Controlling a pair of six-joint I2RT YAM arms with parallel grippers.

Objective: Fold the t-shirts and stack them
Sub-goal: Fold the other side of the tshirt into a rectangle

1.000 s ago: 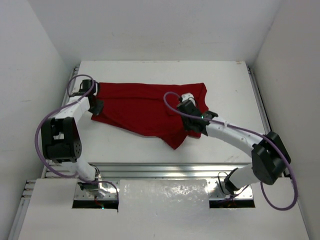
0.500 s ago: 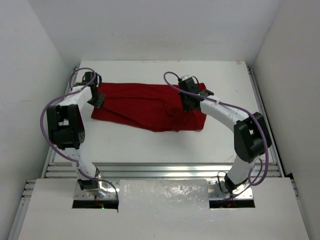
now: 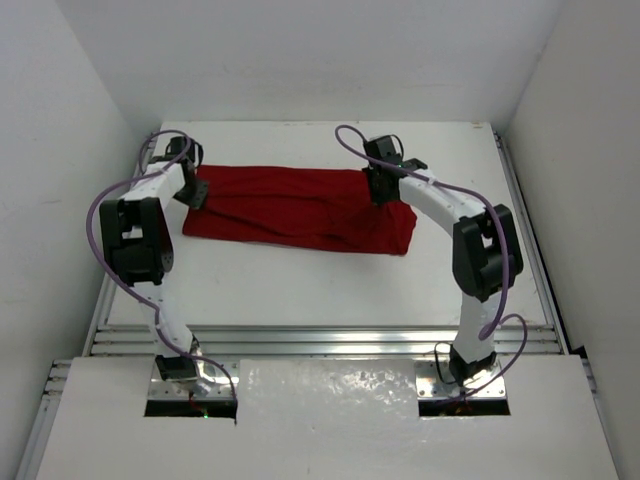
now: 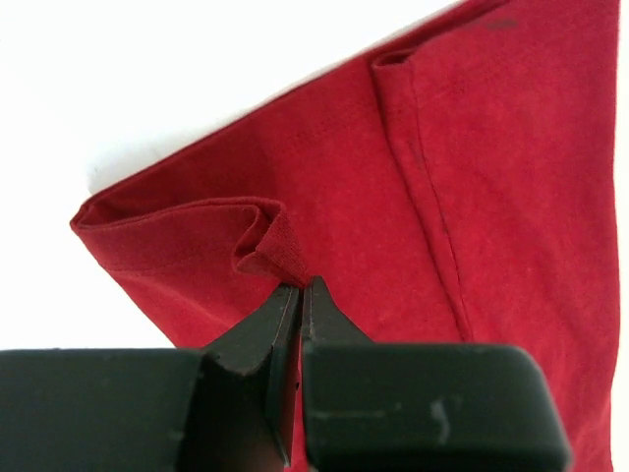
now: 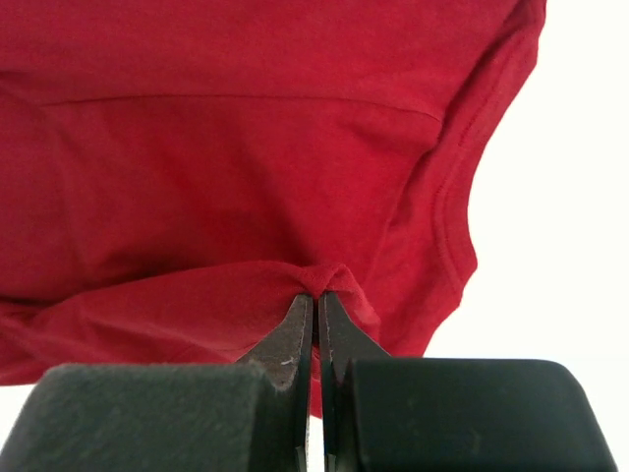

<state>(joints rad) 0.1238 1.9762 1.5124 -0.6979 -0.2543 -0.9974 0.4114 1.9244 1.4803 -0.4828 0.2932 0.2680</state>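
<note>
My left tool (image 4: 300, 285) is pinched shut on a raised fold of the dark red t-shirt (image 3: 290, 210), close to the cloth's left end. My right tool (image 5: 316, 293) is clamped tight on a small pucker of the same fabric near its right end. From above, I see the t-shirt lying as a long folded band across the far half of the white bench (image 3: 300, 275). The left tool is at the middle of its left end and the right tool at its far right edge.
</note>
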